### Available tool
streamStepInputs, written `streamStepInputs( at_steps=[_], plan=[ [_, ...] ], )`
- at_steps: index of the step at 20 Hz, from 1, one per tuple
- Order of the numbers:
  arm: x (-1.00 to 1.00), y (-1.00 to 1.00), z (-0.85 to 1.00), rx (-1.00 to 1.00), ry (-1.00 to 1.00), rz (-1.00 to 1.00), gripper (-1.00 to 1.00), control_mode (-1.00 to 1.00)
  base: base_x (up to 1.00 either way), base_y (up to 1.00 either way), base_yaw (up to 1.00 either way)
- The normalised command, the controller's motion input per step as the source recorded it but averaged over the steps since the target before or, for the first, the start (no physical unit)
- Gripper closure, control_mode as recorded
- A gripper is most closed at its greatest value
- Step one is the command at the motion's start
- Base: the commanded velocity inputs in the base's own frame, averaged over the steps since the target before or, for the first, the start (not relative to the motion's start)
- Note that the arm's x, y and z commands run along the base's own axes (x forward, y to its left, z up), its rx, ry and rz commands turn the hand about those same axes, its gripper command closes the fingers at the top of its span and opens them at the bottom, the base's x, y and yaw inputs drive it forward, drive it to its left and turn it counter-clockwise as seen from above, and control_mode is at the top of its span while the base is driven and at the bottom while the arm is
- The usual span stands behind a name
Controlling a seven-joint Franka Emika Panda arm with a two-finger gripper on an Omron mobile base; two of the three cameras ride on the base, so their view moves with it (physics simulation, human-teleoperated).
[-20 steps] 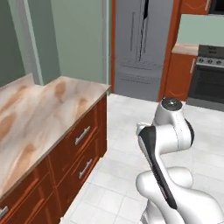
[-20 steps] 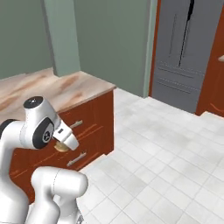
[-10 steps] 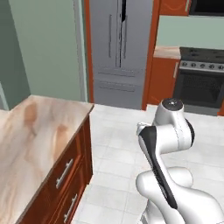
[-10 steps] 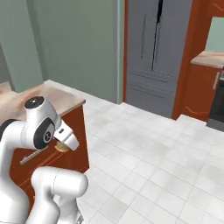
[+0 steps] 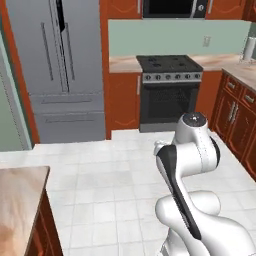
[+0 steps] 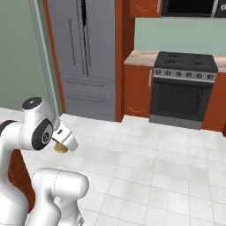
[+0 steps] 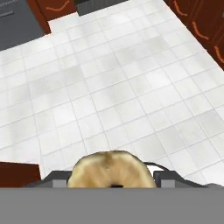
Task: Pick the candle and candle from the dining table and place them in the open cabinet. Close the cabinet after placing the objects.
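Kitchen view has swung from the table (image 5: 20,210) toward fridge (image 5: 55,65) and stove (image 5: 170,85): base is turning. Gripper (image 7: 113,181) stays clamped on candle (image 7: 111,170), so transport to the cabinet is underway.

Looking forward and down from behind the arm (image 5: 192,165), left and right, both sharing the fridge (image 5: 57,70), oven (image 6: 183,95) and tiled floor (image 6: 145,163). Riding on the hand, pointing steeply down at the floor (image 7: 109,87), close over the candle (image 7: 109,171).
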Motion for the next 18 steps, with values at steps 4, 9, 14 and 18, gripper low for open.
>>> streamStepInputs(
  at_steps=[4, 9, 14, 18],
  plan=[
    [0.00, 0.00, 0.00, 0.00, 0.00, 0.00, 1.00, 1.00, 1.00, 0.00, -0.46],
    [0.00, 0.00, 0.00, 0.00, 0.00, 0.00, 1.00, 1.00, 1.00, 0.00, -0.37],
    [0.00, 0.00, 0.00, 0.00, 0.00, 0.00, 1.00, 1.00, 1.00, 0.00, -0.37],
    [0.00, 0.00, 0.00, 0.00, 0.00, 0.00, 1.00, 1.00, 1.00, 0.00, -0.45]
  ],
)
